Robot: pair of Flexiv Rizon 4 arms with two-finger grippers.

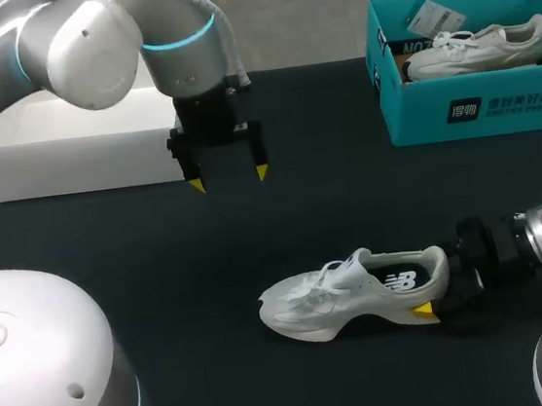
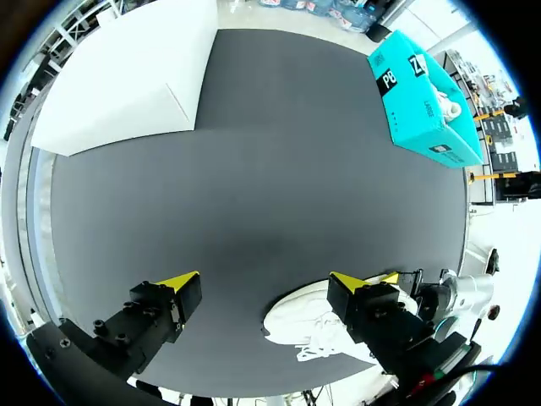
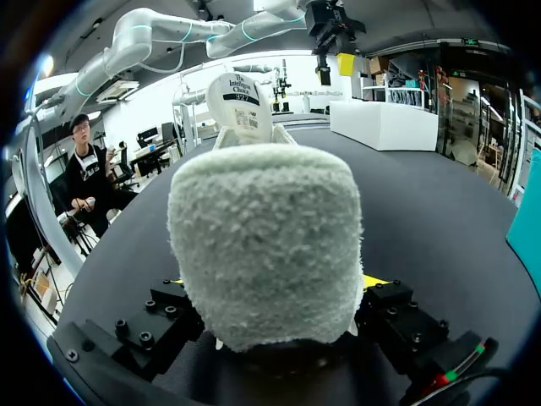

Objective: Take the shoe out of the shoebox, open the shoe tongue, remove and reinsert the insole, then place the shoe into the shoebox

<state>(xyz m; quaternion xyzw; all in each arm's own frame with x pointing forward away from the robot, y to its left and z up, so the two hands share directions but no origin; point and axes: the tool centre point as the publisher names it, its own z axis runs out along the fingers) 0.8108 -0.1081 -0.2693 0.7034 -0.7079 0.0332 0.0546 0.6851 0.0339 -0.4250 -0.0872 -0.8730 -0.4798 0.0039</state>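
Note:
A white shoe (image 1: 345, 293) stands on its sole on the black table, toe pointing left. My right gripper (image 1: 438, 294) comes in from the right and is shut on the shoe's heel. In the right wrist view the fuzzy heel collar (image 3: 262, 237) fills the space between the fingers and hides most of them. My left gripper (image 1: 230, 178) hangs open and empty above the table, behind and to the left of the shoe. Seen from the left wrist, the shoe (image 2: 296, 317) lies under and beside one finger of that gripper (image 2: 264, 281). The teal shoebox (image 1: 475, 106) stands at the back right.
A second white shoe (image 1: 479, 47) lies inside the teal shoebox (image 2: 423, 101). A white rectangular box (image 1: 68, 143) sits at the back left, right behind my left arm. Bare black tabletop (image 1: 348, 194) lies between the shoe and the shoebox.

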